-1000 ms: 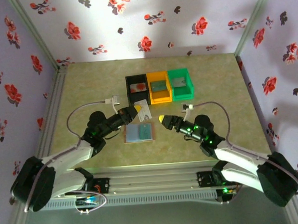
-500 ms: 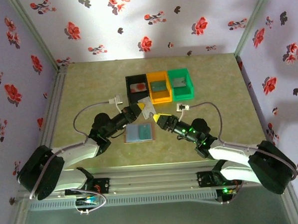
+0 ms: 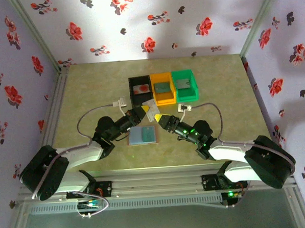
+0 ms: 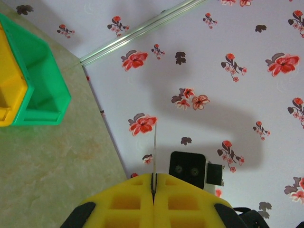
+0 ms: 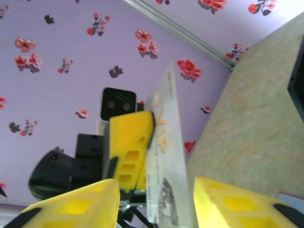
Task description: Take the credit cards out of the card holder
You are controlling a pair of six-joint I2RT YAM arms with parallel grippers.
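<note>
Pinched in the left fingers (image 4: 128,199), the card (image 5: 166,156) looks thin, stiff, slick, so the part-open right fingers (image 5: 228,199) should clamp its flat faces near the free edge.

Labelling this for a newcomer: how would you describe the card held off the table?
On the tan table, find the row of black, orange and green bins. Just in front of the black and orange ones, the left gripper pinches a pale credit card. Unlike the cards lying in bins, it is held up between yellow fingers.
</note>
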